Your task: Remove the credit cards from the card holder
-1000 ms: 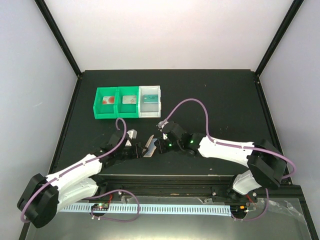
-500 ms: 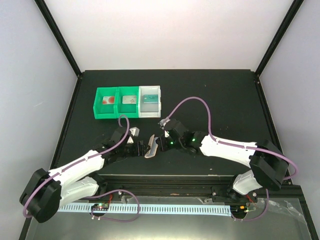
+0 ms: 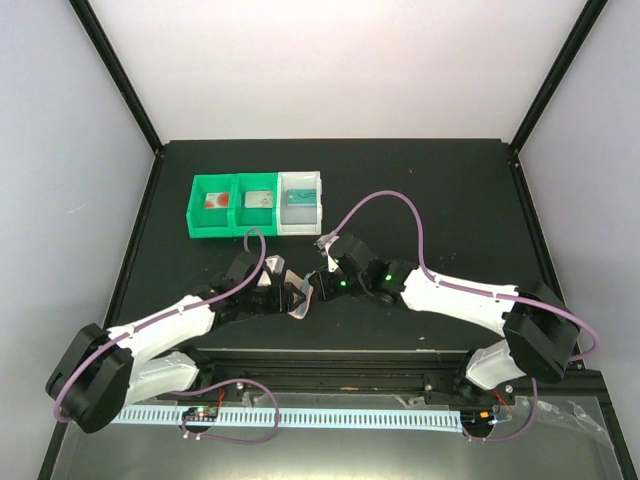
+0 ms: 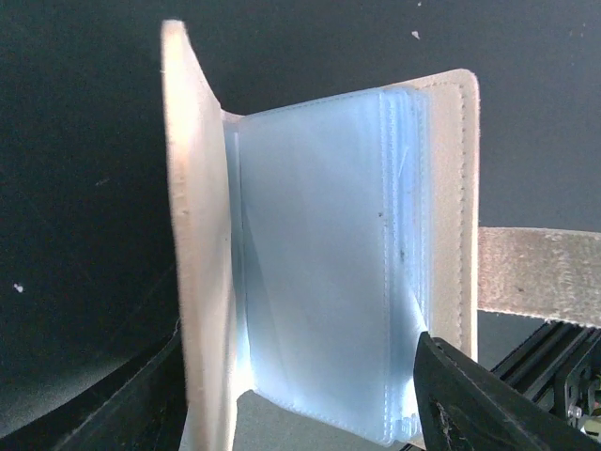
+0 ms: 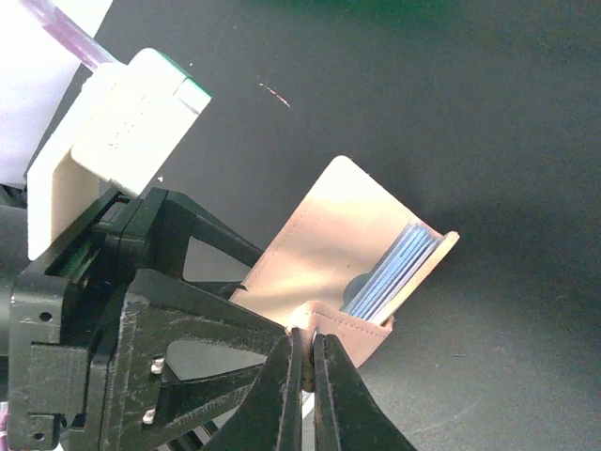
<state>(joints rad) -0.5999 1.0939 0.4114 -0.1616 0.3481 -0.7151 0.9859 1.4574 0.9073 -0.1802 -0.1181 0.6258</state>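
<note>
The tan card holder (image 3: pixel 301 297) stands partly open on the black table between my two grippers. In the left wrist view its tan covers (image 4: pixel 195 235) frame blue-grey clear pockets (image 4: pixel 319 254), and I make out no card in them. My left gripper (image 4: pixel 299 346) is open with one finger on each side of the holder. My right gripper (image 5: pixel 306 362) is shut on the holder's small tab (image 5: pixel 349 327); the tab also shows as a strap in the left wrist view (image 4: pixel 540 274). A red-pink card (image 3: pixel 212 201), a grey card (image 3: pixel 259 199) and a teal card (image 3: pixel 300 199) lie in the bins.
Two joined green bins (image 3: pixel 234 232) and a white bin (image 3: pixel 301 228) stand in a row behind the arms at the back left. The left arm's black gripper body (image 5: pixel 103 319) is close beside my right fingers. The table's near edge (image 3: pixel 330 352) is just below the holder.
My left gripper has moved right, up to the card holder, and now straddles it. My right gripper has shifted slightly left and up with the tab. The holder now stands more upright.
</note>
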